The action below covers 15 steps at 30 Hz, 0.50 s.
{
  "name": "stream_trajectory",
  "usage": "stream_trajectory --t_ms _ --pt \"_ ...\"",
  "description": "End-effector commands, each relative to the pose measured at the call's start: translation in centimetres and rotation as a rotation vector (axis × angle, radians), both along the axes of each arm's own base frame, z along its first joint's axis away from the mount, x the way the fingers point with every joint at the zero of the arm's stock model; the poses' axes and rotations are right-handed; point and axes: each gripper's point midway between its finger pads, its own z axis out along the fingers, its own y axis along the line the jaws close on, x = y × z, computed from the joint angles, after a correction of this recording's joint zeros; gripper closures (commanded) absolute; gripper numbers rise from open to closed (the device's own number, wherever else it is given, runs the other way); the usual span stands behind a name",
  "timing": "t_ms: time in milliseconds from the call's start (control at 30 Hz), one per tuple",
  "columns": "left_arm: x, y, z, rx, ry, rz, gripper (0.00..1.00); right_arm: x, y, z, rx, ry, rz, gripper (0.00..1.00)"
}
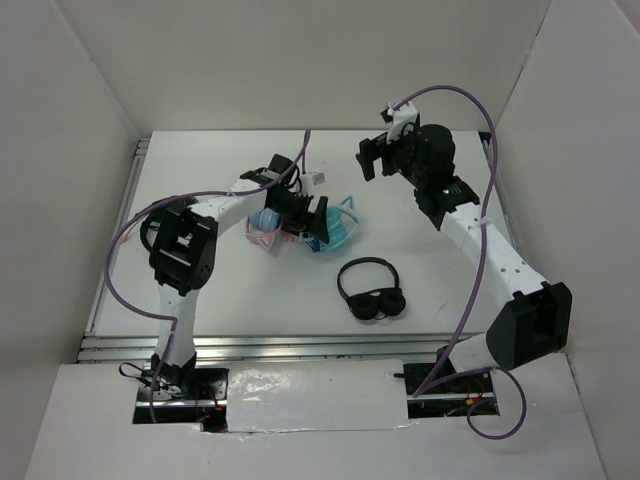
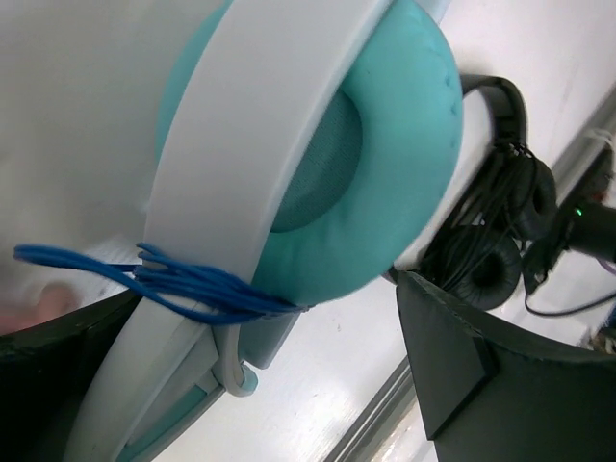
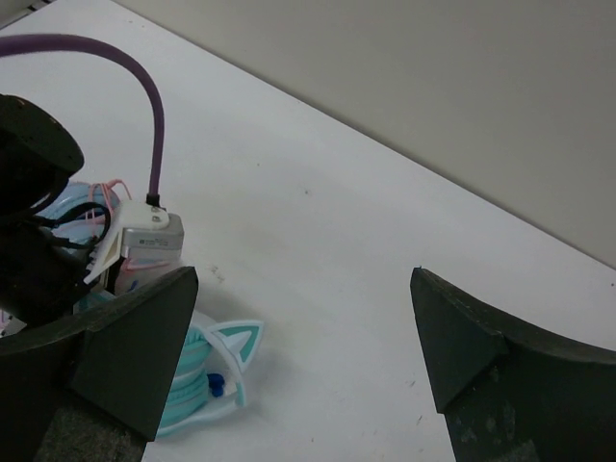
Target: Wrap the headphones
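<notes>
The teal headphones [image 1: 343,233] with cat-ear points lie folded on the white table, just right of centre. In the left wrist view one teal cup [image 2: 385,173] and the white band [image 2: 260,144] fill the frame, and the blue cable [image 2: 192,284] is wound round the band in several turns. My left gripper [image 1: 307,220] is open, its fingers [image 2: 462,356] standing wide on either side of the headphones. My right gripper [image 1: 375,155] hangs open above the far table, apart from everything. From there the headphones [image 3: 207,371] show at the lower left with a small blue plug [image 3: 217,385].
Plain black headphones [image 1: 372,290] with a bundled cable lie nearer the front. A blue-cupped pair with a pink band [image 1: 264,226] sits under the left wrist. White walls close in the table on three sides. A metal rail [image 1: 250,345] runs along the near edge.
</notes>
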Motion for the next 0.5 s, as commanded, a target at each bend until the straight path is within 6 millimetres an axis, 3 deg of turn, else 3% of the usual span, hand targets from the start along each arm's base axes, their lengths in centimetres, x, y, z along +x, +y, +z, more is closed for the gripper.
stream_trajectory --t_ms 0,200,467 --pt "0.7 2.0 2.8 0.093 -0.074 0.090 0.01 -1.2 0.0 1.8 0.017 -0.038 0.002 0.00" --pt "1.4 2.4 3.3 0.137 -0.133 0.143 0.01 -1.9 0.2 1.8 0.021 -0.052 0.025 0.00" --pt "0.7 -0.4 4.8 0.107 -0.231 0.054 0.01 -3.0 0.8 1.7 0.007 -0.086 0.079 0.00"
